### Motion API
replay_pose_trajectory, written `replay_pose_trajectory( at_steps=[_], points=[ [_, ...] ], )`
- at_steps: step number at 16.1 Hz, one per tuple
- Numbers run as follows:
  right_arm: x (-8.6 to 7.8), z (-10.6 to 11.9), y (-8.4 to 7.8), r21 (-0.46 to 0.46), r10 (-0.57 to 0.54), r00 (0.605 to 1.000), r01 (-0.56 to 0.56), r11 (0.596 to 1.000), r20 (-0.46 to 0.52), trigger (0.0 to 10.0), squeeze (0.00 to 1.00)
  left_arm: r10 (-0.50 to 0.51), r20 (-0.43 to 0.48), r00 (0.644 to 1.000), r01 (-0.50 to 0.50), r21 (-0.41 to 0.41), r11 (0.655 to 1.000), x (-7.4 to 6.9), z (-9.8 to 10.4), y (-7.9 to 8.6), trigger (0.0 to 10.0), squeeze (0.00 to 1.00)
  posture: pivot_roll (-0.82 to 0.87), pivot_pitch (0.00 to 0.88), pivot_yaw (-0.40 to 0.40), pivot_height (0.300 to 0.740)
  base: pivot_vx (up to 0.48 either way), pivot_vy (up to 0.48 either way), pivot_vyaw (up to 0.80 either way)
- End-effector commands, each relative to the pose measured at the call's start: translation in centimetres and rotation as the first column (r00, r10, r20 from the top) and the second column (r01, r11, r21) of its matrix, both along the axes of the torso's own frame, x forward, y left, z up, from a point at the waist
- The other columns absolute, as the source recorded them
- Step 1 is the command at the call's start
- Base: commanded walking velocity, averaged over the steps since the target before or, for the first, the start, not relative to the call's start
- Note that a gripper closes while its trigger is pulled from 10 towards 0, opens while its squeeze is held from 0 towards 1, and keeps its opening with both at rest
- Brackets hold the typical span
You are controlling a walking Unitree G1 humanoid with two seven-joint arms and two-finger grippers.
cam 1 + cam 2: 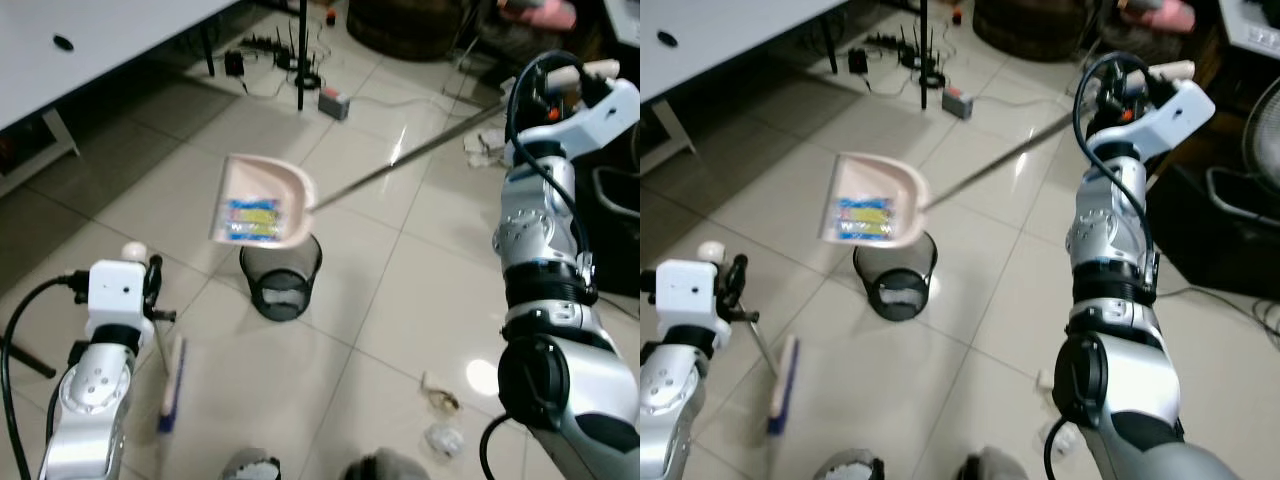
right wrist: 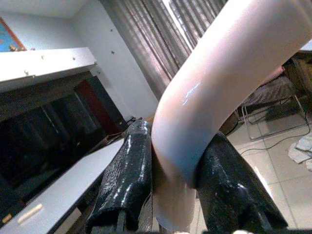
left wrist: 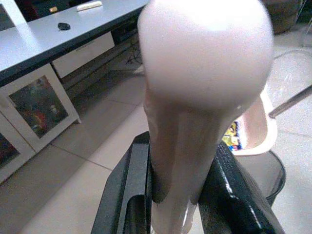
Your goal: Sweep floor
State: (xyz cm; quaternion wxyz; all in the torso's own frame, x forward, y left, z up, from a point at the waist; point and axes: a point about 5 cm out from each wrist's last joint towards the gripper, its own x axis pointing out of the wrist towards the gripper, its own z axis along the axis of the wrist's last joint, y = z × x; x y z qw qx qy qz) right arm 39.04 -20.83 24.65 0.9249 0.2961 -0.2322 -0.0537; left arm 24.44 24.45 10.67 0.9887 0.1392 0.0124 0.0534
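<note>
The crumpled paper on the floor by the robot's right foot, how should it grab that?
Pinch the crumpled paper across its middle, coming straight down from above. It is a small, lumpy ball lying loose on flat tile, so the sides are free. Both grippers are busy, though: one would have to let go first.

The dustpan (image 1: 262, 203) is pale pink, with a long thin metal handle running toward 2 o'clock. It is raised in the air, tilted, just above the black mesh bin (image 1: 281, 277), and a blue and yellow wrapper lies inside it. The broom (image 1: 172, 384) stands on the floor at 7 o'clock from the bin, with a blue head, a thin shaft and a pale rounded top.
</note>
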Motion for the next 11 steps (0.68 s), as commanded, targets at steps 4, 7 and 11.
replay_pose_trajectory(
  at_steps=[4,7,11],
  points=[
    [-0.47,1.19,-1.65,0.017,-0.059,0.997,0.058,0.998,0.057,10.0,0.00,-0.007,0.030,1.000,0.007,0.001,1.000,0.01,0.64,-0.30,10.0,0.00,0.15,0.128,-0.029,0.740,0.283,0.000,0.00],
    [-0.47,1.03,-1.65,0.016,-0.059,0.997,0.058,0.998,0.052,10.0,0.00,-0.012,0.007,1.000,0.012,-0.001,1.000,-0.13,0.24,-0.41,10.0,0.00,0.15,0.133,-0.030,0.740,0.000,0.000,0.00],
    [-0.50,0.70,-1.72,0.015,-0.065,0.997,0.064,0.998,0.042,10.0,0.00,-0.021,-0.008,1.000,0.021,0.006,1.000,-0.21,-0.04,-0.70,10.0,0.00,0.15,0.129,-0.025,0.740,0.000,0.000,0.00]
  ],
)
